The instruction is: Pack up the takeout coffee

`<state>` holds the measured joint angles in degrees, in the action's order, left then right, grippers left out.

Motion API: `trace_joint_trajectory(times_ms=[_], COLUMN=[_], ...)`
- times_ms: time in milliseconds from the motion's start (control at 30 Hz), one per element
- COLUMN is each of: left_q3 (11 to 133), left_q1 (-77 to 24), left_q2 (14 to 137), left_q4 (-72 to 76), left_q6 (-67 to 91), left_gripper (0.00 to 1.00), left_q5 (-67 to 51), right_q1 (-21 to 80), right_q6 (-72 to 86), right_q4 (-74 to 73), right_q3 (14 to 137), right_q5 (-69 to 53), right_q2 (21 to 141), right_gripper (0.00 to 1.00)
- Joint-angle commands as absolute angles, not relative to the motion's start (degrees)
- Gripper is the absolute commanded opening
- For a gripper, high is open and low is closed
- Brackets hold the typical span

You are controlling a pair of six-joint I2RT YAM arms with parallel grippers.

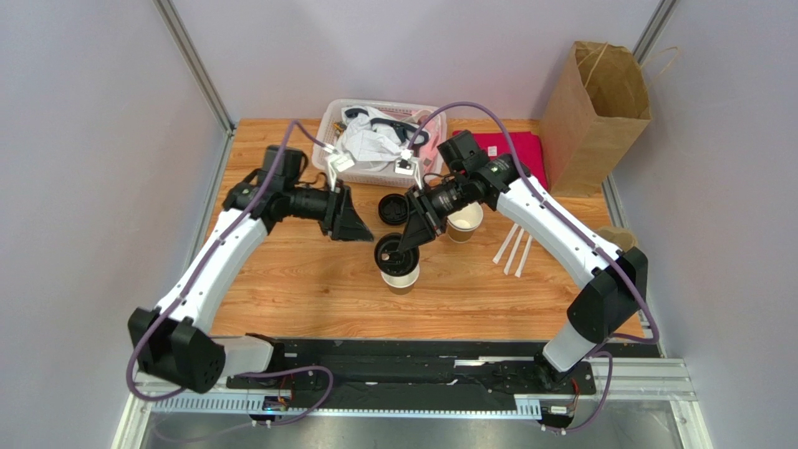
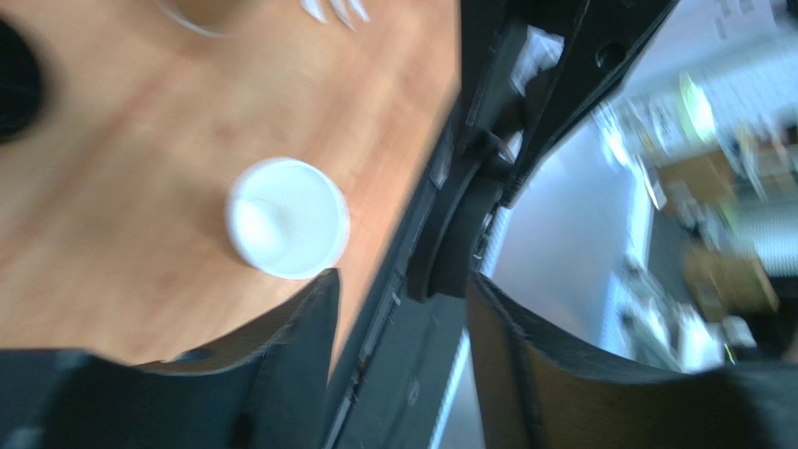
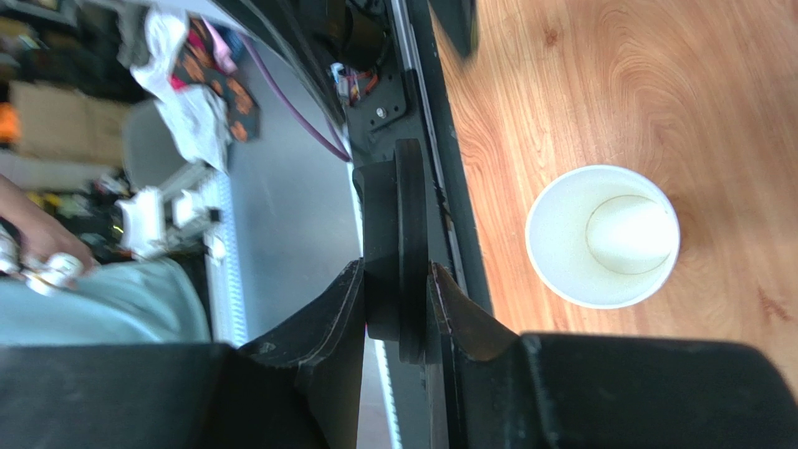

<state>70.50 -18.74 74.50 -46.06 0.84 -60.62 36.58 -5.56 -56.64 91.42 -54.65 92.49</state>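
The takeout coffee cup (image 1: 403,278), brown kraft with a white inside, stands open at mid-table; it also shows as cup (image 3: 602,236) and cup (image 2: 286,217). Its round black lid (image 1: 388,253) hangs on edge just above and left of the cup. My right gripper (image 1: 406,241) is shut on that lid (image 3: 405,234), pinching it across its thickness, gripper (image 3: 395,269). My left gripper (image 1: 359,227) hovers left of the lid, open with nothing in it. In the left wrist view the lid (image 2: 459,234) lies just beyond the spread jaws of the left gripper (image 2: 401,281).
A second open cup (image 1: 465,220) and a loose black lid (image 1: 392,208) sit behind the first cup. A white basket (image 1: 333,120) of odds and ends, a red cloth (image 1: 513,150) and a tall brown paper bag (image 1: 595,108) stand at the back. White sticks (image 1: 513,251) lie right.
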Motion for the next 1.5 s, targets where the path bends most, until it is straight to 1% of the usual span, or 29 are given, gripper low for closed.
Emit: trace_joint_trajectory(times_ms=[0,33,67,100,233,267,300,333,433,567,633,800,933,1267,1467], left_q3=[68.8,67.9,65.7,64.6,63.7,63.8,63.8,63.9,63.5,64.5,64.7,64.8,64.5,64.7,64.7], left_q1=[-15.4,-15.4,-15.6,-15.9,-21.4,-23.8,-24.8,-25.4,-25.9,-28.2,-28.7,-29.6,-30.6,-31.7,-32.6], left_q2=[63.5,61.8,58.6,57.1,54.1,54.6,55.0,55.6,58.1,60.1,61.2,62.6,63.5,66.3,67.3], left_q4=[-33.7,-32.4,-31.4,-29.0,-29.4,-29.4,-29.5,-29.4,-27.8,-27.8,-27.7,-27.1,-26.6,-26.6,-27.2], left_q6=[14.4,16.9,17.8,18.5,16.8,16.5,16.3,16.9,18.4,16.5,16.5,16.9,16.7,16.0,15.4], left_gripper=[0.64,0.65,0.78,0.80,0.77,0.75,0.73,0.70,0.63,0.53,0.50,0.45,0.42,0.38,0.31], left_q5=[-43.7,-42.0,-40.9,-38.1,-26.3,-24.5,-20.7,-19.5,-19.5,-18.3,-18.7,-20.7,-20.7,-19.7,-18.6], right_q1=[31.8,31.3,30.3,29.9,28.7,28.7,28.7,28.7,28.7,28.7,28.7,28.7,28.7,28.7,28.7], right_q6=[3.9,7.1,8.7,10.7,19.9,22.7,23.8,24.9,27.2,29.2,29.9,30.4,30.9,32.4,33.1], right_q4=[-51.0,-48.3,-46.8,-44.9,-35.5,-34.6,-33.8,-32.5,-30.7,-29.0,-28.0,-26.3,-25.8,-23.8,-22.9], right_q3=[93.5,93.2,92.9,92.4,89.2,88.8,88.3,87.5,86.3,84.9,84.0,81.0,80.8,79.1,78.5], right_q5=[-61.3,-61.3,-61.6,-61.9,-60.2,-59.7,-58.4,-57.7,-55.7,-55.6,-56.0,-55.6,-56.1,-57.0,-57.6], right_q2=[93.1,93.3,93.6,93.8,94.7,94.8,94.9,94.7,93.8,93.2,92.9,92.3,92.1,91.4,91.1], right_gripper=[0.00,0.00,0.00,0.00,0.00,0.00,0.00,0.00,0.00,0.00,0.00,0.00,0.00,0.00,0.00])
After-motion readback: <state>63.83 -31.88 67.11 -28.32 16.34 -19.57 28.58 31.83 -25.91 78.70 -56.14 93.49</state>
